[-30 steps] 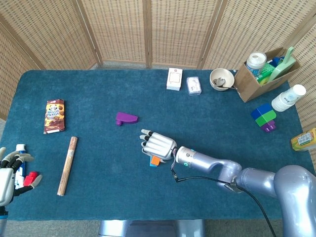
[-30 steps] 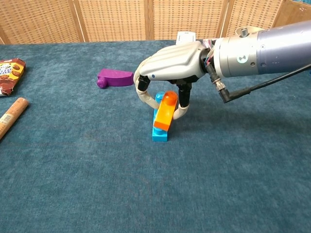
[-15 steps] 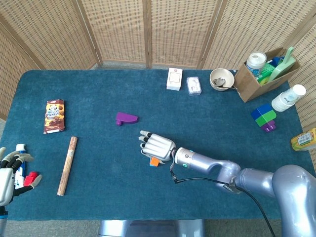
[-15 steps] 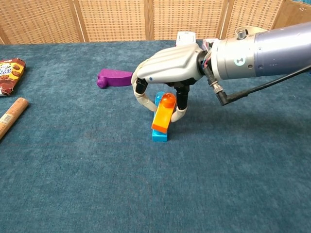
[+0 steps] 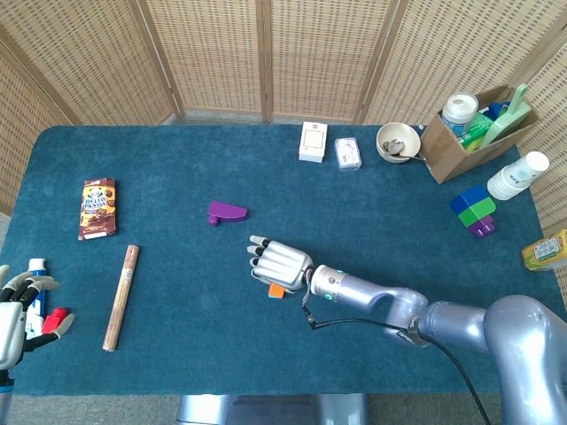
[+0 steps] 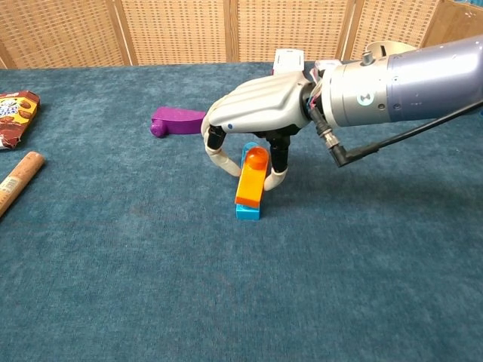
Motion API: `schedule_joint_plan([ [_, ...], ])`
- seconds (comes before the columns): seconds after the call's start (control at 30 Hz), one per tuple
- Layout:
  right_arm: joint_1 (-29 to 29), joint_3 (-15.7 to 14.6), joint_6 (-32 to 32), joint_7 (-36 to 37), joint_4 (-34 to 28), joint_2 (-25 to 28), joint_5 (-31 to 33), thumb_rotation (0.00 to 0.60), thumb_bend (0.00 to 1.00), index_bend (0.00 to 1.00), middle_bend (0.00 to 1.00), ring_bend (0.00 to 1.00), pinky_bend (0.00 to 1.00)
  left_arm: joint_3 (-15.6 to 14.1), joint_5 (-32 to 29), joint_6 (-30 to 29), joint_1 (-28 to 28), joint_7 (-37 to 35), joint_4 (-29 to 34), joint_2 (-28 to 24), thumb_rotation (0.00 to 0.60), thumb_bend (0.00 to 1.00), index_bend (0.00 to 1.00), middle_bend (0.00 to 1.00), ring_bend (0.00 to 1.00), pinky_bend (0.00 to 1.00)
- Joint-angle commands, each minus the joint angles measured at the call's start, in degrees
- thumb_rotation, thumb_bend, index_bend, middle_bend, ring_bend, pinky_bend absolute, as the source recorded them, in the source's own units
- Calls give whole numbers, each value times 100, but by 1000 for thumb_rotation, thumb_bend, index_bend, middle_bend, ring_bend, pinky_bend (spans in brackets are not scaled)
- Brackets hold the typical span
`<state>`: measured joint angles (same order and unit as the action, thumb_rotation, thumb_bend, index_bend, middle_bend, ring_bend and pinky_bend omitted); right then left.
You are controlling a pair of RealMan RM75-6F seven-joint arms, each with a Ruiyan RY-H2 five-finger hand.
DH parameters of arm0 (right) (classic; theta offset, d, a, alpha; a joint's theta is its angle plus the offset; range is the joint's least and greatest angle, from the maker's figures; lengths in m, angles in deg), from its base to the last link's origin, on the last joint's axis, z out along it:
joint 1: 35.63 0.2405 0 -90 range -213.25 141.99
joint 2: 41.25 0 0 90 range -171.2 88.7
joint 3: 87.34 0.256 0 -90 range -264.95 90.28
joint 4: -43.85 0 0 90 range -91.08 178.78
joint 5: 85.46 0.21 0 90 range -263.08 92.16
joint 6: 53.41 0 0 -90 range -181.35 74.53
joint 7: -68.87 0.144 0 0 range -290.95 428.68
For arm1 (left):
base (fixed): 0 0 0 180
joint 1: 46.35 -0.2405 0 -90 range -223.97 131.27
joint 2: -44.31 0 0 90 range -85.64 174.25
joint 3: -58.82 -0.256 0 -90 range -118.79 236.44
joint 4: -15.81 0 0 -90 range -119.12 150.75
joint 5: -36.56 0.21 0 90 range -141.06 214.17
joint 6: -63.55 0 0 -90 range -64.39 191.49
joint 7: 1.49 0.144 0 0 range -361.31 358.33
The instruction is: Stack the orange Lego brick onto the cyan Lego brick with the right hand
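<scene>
The orange Lego brick [image 6: 250, 179] lies tilted on the cyan Lego brick [image 6: 247, 210], its far end raised. My right hand [image 6: 260, 113] arches over both and pinches the orange brick between its thumb and a curved finger. In the head view that hand [image 5: 282, 263] covers most of the stack, and only a corner of the orange brick [image 5: 277, 289] shows below it. My left hand [image 5: 18, 310] rests at the table's near left edge, away from the bricks, with its fingers apart.
A purple piece [image 6: 177, 121] lies just behind and to the left of the stack. A brown stick [image 5: 120, 297] and a chocolate packet [image 5: 97, 208] are at the left. White boxes [image 5: 313, 142], a bowl [image 5: 396, 142], a cardboard box [image 5: 469, 133] and blue-green blocks [image 5: 472, 208] stand at the far right.
My right hand has shifted slightly left, taking the orange brick with it. The brick still lies tilted on the cyan brick. The left hand has not moved.
</scene>
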<state>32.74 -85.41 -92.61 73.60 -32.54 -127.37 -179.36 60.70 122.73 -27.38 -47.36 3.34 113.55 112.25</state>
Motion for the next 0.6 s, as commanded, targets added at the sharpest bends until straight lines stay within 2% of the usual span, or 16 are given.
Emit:
schedule_joint_plan([
  [0.03, 13, 8, -4, 26, 1, -7, 2, 600, 175, 638, 373, 149, 117, 4, -3, -3, -1, -2, -5, 1, 502, 280, 365, 347, 228, 4],
  [0.6, 49, -61, 59, 64, 95, -76, 8, 600, 172, 629, 373, 140, 117, 3, -9, 4, -4, -15, -38, 20, 500, 280, 364, 347, 228, 3],
])
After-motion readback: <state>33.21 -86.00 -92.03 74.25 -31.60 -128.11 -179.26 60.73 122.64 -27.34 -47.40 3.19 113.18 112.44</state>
